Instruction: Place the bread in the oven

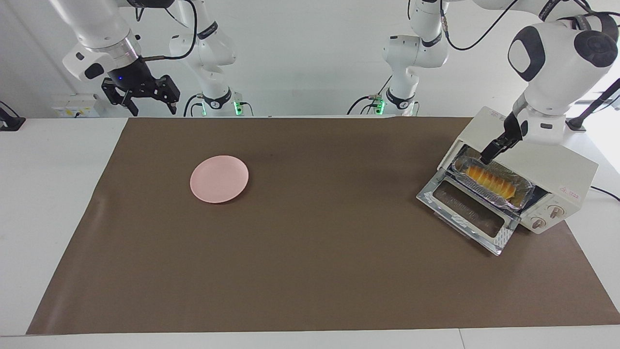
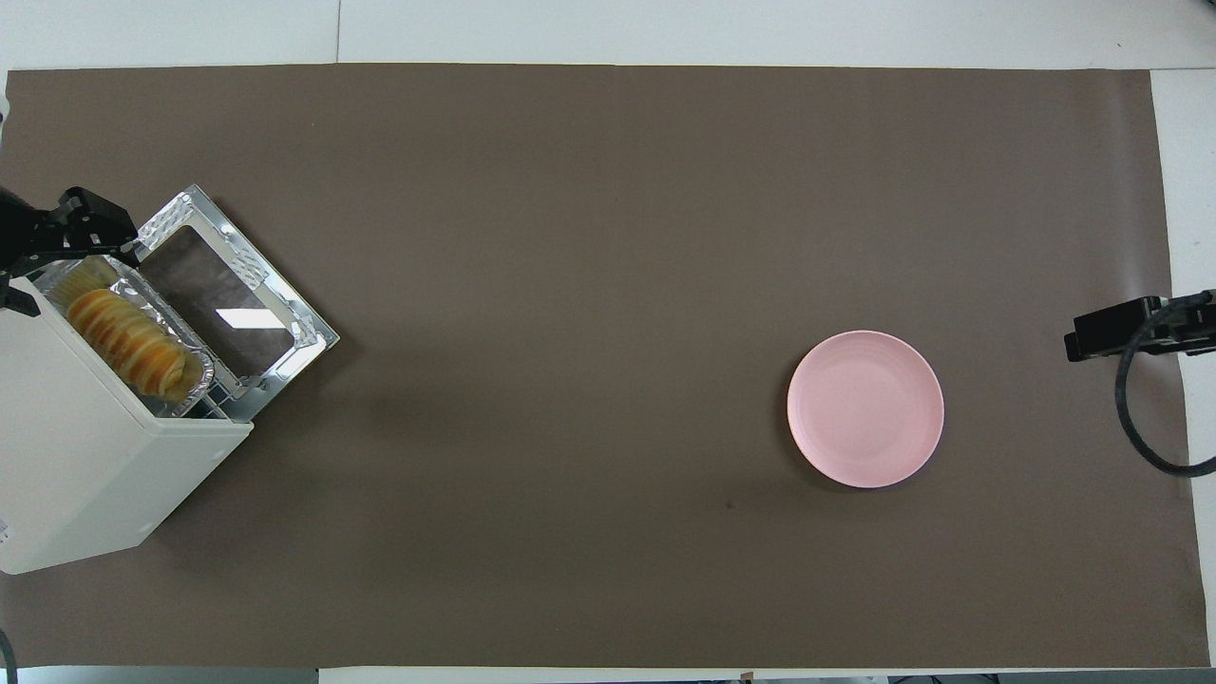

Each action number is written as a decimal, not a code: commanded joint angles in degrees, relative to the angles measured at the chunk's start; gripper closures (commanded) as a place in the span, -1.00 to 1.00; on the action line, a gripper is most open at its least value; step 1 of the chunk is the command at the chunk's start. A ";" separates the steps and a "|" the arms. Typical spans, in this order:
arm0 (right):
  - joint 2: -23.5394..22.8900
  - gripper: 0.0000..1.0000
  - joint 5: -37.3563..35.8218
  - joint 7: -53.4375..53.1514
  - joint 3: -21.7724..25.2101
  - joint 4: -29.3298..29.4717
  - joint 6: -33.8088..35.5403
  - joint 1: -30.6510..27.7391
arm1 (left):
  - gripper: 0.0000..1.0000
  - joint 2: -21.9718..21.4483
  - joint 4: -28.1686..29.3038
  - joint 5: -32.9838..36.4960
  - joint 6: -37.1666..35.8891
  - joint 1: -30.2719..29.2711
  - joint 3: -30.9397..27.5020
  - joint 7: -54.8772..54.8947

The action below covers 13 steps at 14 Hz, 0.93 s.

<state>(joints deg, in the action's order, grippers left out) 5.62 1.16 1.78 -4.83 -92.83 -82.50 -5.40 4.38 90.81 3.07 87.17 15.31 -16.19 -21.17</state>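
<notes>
Reading across the facing view from its left edge, I find the right gripper [image 1: 145,97] waiting, fingers spread, above the counter's [image 1: 310,291] edge at the right arm's end. The pink plate [image 1: 219,179] lies bare. The bread [image 1: 489,182] sits on the foil tray [image 1: 520,186] in the oven [image 1: 566,169], near the corner at the left arm's end. The left gripper [image 1: 487,156] hangs at the tray's robot-side end, just beside the loaf; its fingers are open. I judge placement nearly complete; next, withdraw and lift the door [image 1: 465,213].
</notes>
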 commanded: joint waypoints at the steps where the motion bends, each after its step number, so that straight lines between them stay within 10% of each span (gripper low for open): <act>1: 0.88 -1.00 0.78 1.65 -0.26 -0.51 0.77 -0.67 | -1.00 -4.72 1.82 -0.79 -5.58 0.51 -0.33 6.56; 4: 0.88 -1.00 0.78 1.65 -0.26 -0.51 0.76 -0.75 | -1.00 -10.78 7.34 -0.88 -8.16 -0.53 1.24 10.96; 13: 0.88 -1.00 0.78 1.65 -0.26 -0.51 0.68 -0.75 | -1.00 -5.00 3.58 -1.32 -6.04 -6.96 12.85 15.98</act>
<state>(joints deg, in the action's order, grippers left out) 5.62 1.16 1.78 -4.83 -92.83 -82.50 -5.40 -2.66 96.64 2.61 82.56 9.03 -3.84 -7.61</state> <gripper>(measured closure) 0.000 0.000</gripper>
